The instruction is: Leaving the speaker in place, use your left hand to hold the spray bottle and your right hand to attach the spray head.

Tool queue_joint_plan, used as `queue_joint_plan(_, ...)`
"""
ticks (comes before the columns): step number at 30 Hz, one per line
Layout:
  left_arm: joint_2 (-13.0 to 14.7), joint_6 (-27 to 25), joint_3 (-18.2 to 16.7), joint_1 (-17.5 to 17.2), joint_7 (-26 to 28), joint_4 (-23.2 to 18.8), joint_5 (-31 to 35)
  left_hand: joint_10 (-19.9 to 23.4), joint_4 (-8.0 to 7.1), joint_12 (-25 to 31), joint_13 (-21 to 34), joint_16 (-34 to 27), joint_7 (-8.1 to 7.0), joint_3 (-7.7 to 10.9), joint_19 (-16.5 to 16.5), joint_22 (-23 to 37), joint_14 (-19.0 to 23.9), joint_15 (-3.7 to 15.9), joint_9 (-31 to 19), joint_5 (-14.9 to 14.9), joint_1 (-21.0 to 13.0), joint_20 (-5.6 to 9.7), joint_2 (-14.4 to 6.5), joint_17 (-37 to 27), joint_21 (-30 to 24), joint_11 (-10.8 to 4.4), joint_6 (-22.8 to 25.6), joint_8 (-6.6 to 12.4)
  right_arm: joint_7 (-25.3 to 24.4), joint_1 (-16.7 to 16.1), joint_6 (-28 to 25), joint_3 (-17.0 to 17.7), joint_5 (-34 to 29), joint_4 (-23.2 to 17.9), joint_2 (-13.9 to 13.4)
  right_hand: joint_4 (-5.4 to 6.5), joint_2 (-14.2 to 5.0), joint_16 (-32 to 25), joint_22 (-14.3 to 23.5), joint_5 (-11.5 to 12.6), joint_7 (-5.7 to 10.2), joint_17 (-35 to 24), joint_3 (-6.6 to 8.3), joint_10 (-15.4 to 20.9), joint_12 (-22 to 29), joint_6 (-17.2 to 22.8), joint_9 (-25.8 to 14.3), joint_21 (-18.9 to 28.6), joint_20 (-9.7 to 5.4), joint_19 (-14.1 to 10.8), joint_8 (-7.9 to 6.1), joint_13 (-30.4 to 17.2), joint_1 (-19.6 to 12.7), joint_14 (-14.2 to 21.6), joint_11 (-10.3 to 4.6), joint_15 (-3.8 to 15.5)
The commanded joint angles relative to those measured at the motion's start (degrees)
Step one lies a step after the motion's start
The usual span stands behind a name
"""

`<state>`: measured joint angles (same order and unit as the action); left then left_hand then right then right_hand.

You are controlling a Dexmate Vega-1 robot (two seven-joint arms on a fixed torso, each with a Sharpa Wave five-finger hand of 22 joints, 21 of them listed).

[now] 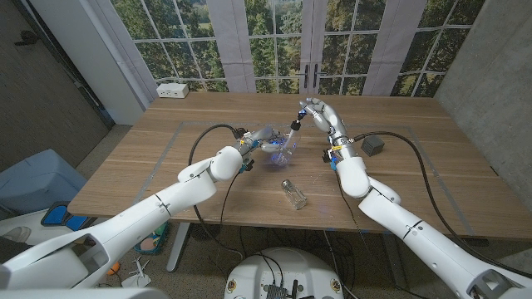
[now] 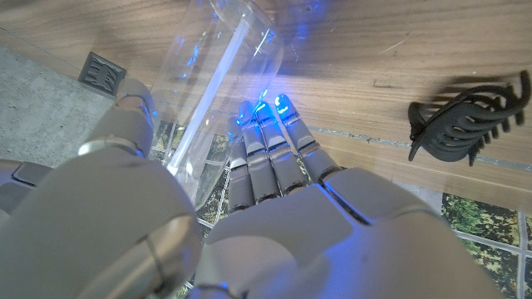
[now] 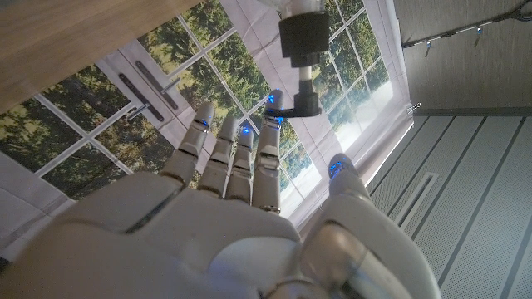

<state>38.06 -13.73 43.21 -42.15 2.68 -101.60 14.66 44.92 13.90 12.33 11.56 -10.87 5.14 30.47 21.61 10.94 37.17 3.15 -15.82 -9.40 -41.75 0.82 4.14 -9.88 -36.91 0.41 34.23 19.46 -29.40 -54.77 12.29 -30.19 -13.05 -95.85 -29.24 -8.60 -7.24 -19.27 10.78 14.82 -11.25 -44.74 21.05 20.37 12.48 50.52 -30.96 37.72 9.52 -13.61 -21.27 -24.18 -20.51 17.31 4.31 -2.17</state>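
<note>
Near the middle of the bench [image 1: 399,178], the left hand [image 1: 264,138] grips the clear spray bottle [image 1: 281,151] and holds it tilted above the wood, neck pointing up toward the other arm. The tilt looks deliberate: it presents the opening to the right hand so the head can be brought onto it. In the left wrist view the fingers [image 2: 270,149] wrap one side of the transparent bottle wall [image 2: 212,79] while the thumb presses the other, a hold that should keep the bottle from turning under a twist.

The right hand [image 1: 320,112] is raised just above and behind the bottle's neck, with the spray head [image 1: 295,123] at its fingertips. The right wrist view shows the spray head [image 3: 303,50], its dark collar and trigger part, just beyond the extended fingers [image 3: 237,154]; they appear to pinch it, though the contact itself is hard to make out. The head sits at or very near the neck, so I judge the attachment under way, not finished.

A second clear container [image 1: 293,193] lies on the bench nearer the robot, apart from both hands. The small dark speaker [image 1: 373,144] sits beside the right forearm, untouched. A dark hair claw [image 2: 465,116] lies on the wood near the left hand.
</note>
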Motion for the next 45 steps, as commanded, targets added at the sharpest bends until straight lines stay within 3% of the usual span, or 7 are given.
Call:
queue_joint_plan(1,-0.09,-0.17,0.06,-0.07,0.13,-0.33,0.2,8.08,-4.11,0.22,0.21,0.17,-4.29,4.57,-0.3,0.04,0.25,9.11,-0.23,-0.48,-13.11,-0.05,-13.74,-0.13,-0.46,-8.02,15.09,0.37,-3.7,-1.51,0.9,0.68,-0.7,-0.32,-0.44,0.17,0.12,-0.45,0.22,-0.13,-0.42,-0.23,-0.04,1.48,0.72,1.88,-0.71,-0.01,0.04,-0.03,-1.12,-0.02,0.78,0.92,0.2,-0.14)
queue_joint_plan(10,-0.24,-0.36,0.25,0.16,-0.11,-0.23,0.33,8.09,-4.13,0.22,0.21,0.18,-4.37,4.57,-0.36,0.03,0.22,9.09,-0.24,-0.48,-13.09,-0.02,-13.73,-0.12,-0.54,-8.04,15.09,0.3,-6.51,-2.63,5.59,1.23,-2.19,-0.31,-0.45,-0.13,0.42,-1.08,0.3,-0.15,-0.61,-0.28,-0.05,4.26,1.69,6.96,-2.87,-0.18,0.2,0.14,-4.45,-0.11,0.73,2.38,0.22,0.38)
queue_joint_plan(17,-0.24,-0.77,0.27,-0.02,0.01,-0.55,0.43,8.05,-4.11,0.19,0.21,0.16,-4.33,4.55,-0.39,0.03,0.24,9.11,-0.25,-0.48,-13.1,-0.04,-13.72,-0.13,-0.6,-8.11,15.07,0.24,-6.38,-3.02,7.22,1.47,-3.07,-0.75,-0.6,-0.26,0.5,-1.33,0.33,-0.08,-0.62,-0.35,0.01,5.76,2.14,8.77,-4.12,-0.21,0.22,0.15,-6.02,-0.17,0.58,2.89,0.17,0.77)
queue_joint_plan(30,-0.13,-0.91,0.29,-0.27,0.2,-0.77,0.49,8.01,-4.13,0.16,0.22,0.16,-4.29,4.56,-0.47,0.02,0.23,9.12,-0.28,-0.48,-13.1,-0.11,-13.73,-0.14,-0.7,-8.09,15.1,0.17,-1.47,-2.88,8.67,1.11,-2.17,-1.41,-1.74,-0.44,0.54,-1.15,0.33,0.03,-0.59,-0.19,0.17,6.46,2.23,9.84,-5.57,-0.38,-0.28,0.51,-7.46,-0.22,0.21,2.6,0.04,1.33)
queue_joint_plan(37,0.07,-0.81,0.17,-0.26,0.13,-0.68,0.42,8.06,-4.14,0.17,0.22,0.16,-4.3,4.56,-0.49,0.02,0.24,9.13,-0.31,-0.48,-13.09,-0.08,-13.73,-0.14,-0.75,-8.14,15.02,0.11,0.48,-2.19,8.91,0.61,-2.12,-1.17,-1.61,-0.42,0.48,-1.0,0.33,0.05,-0.57,-0.11,0.22,6.41,2.14,9.49,-5.6,-0.49,-0.55,0.78,-7.35,-0.24,0.15,2.31,0.06,1.39)
queue_joint_plan(45,0.25,-0.77,0.04,-0.22,-0.01,-0.46,0.27,7.96,-4.11,0.13,0.22,0.2,-4.28,4.58,-0.56,0.01,0.15,9.14,-0.34,-0.48,-13.11,-0.08,-13.72,-0.12,-0.81,-8.04,15.01,0.05,1.97,-1.04,7.89,0.09,-2.67,-1.2,-1.26,-0.29,0.15,-0.15,0.29,0.08,0.67,0.28,0.53,3.63,0.87,3.21,-3.12,-0.86,-0.7,1.39,-3.11,-0.25,0.05,0.67,-0.24,1.39)
